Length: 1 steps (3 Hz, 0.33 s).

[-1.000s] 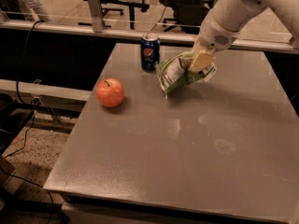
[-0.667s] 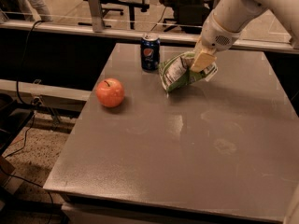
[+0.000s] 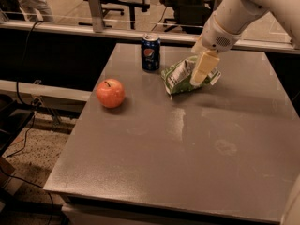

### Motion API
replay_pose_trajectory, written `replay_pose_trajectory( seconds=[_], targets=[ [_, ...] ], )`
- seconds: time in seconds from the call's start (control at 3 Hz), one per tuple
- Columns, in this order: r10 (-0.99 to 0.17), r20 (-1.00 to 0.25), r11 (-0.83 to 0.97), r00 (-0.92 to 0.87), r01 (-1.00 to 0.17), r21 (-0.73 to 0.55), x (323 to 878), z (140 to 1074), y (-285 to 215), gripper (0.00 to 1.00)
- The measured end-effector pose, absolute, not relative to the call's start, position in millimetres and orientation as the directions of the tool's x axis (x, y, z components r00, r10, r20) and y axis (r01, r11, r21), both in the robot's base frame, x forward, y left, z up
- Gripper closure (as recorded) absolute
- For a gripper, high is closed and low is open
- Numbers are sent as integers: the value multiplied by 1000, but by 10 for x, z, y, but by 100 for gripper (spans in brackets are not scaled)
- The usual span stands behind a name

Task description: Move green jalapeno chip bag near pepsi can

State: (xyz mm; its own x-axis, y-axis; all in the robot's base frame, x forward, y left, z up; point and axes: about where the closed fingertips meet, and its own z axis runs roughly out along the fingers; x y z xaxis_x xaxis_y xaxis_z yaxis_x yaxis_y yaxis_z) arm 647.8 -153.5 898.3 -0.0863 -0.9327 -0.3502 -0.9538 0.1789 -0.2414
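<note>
The gripper (image 3: 202,71) hangs over the bag (image 3: 180,76) at the far side of the table (image 3: 187,163). The can (image 3: 151,52) stands just left of the bag, leaving a narrow gap. The apple (image 3: 110,93) blocks the left edge. The near half offers open passage.
</note>
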Motion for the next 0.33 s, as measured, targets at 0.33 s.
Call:
replay_pose_trajectory(
  seconds=[0.33],
  targets=[
    [-933, -350, 179, -86, -954, -241, 6480, 8978, -1532, 0]
  ],
)
